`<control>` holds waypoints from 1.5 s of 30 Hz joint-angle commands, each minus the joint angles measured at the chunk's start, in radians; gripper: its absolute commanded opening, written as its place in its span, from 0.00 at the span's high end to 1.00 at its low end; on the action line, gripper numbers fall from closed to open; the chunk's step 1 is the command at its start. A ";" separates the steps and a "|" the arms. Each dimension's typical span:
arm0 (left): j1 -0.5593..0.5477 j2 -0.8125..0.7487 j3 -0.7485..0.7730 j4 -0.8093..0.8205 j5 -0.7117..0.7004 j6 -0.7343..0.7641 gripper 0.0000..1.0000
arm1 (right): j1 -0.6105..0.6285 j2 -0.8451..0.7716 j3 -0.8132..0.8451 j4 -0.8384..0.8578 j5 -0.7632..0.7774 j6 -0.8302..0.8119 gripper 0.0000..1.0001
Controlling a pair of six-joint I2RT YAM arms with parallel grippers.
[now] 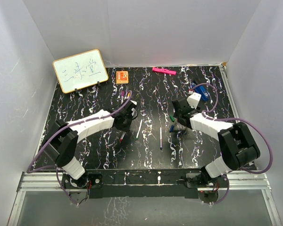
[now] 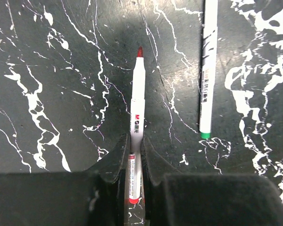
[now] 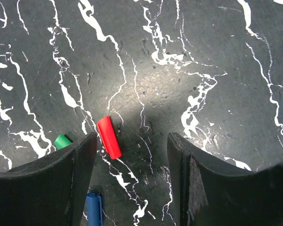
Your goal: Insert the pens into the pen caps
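Note:
My left gripper point(image 2: 134, 155) is shut on the red pen point(image 2: 137, 108), a thin white stick whose red tip points away over the table. Right of it lies the green pen point(image 2: 206, 70). In the top view the left gripper point(image 1: 125, 126) is left of centre, beside that loose pen point(image 1: 139, 128) and another pen point(image 1: 161, 138). My right gripper point(image 3: 132, 141) stands open low over the table. The red cap point(image 3: 108, 137) lies between its fingers, close to the left finger point(image 3: 80, 165). The green cap point(image 3: 62, 141) peeks out beyond that finger. The blue cap point(image 3: 94, 207) lies nearer the wrist.
A small whiteboard point(image 1: 80, 70) stands at the back left, with an orange card point(image 1: 122, 76) beside it. A thick pink marker point(image 1: 163, 71) lies at the back edge. A blue clip-like object point(image 1: 200, 89) sits behind my right gripper point(image 1: 179, 125). White walls enclose the table.

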 commanded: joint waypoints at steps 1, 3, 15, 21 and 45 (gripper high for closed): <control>0.002 -0.082 0.007 -0.026 -0.009 0.004 1.00 | -0.002 0.007 0.051 0.003 -0.036 -0.004 0.43; 0.001 -0.092 0.010 -0.017 -0.003 0.004 1.00 | -0.003 0.010 0.051 0.004 -0.055 -0.014 0.43; 0.002 -0.138 0.010 0.074 0.084 -0.004 1.00 | -0.003 0.071 0.068 0.017 -0.157 -0.092 0.52; 0.003 -0.171 -0.002 0.108 0.099 -0.005 1.00 | -0.004 0.086 0.071 0.025 -0.169 -0.098 0.58; 0.017 -0.240 -0.068 0.241 0.191 0.016 1.00 | -0.021 0.168 0.072 0.045 -0.199 -0.108 0.74</control>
